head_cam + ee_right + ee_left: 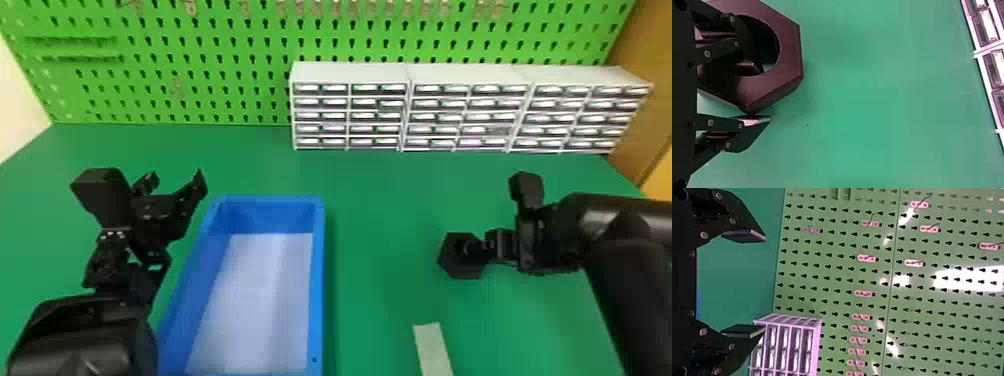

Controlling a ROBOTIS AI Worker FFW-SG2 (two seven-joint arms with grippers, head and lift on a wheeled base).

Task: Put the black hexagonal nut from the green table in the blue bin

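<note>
Left gripper (175,179) is hanging at the blue bin's 11 o'clock, fingers released and standing wide apart; blue bin (320,280) is sitting on the green bench (380,200), a pale strip (433,347) is lying farther right at its 4 o'clock. Black hexagonal nut (457,267) is sitting well apart from the bin at its 3 o'clock, and right gripper (477,246) is coming in from the nut's 3 o'clock, grasping its wall, one finger in the hole, one outside.
</note>
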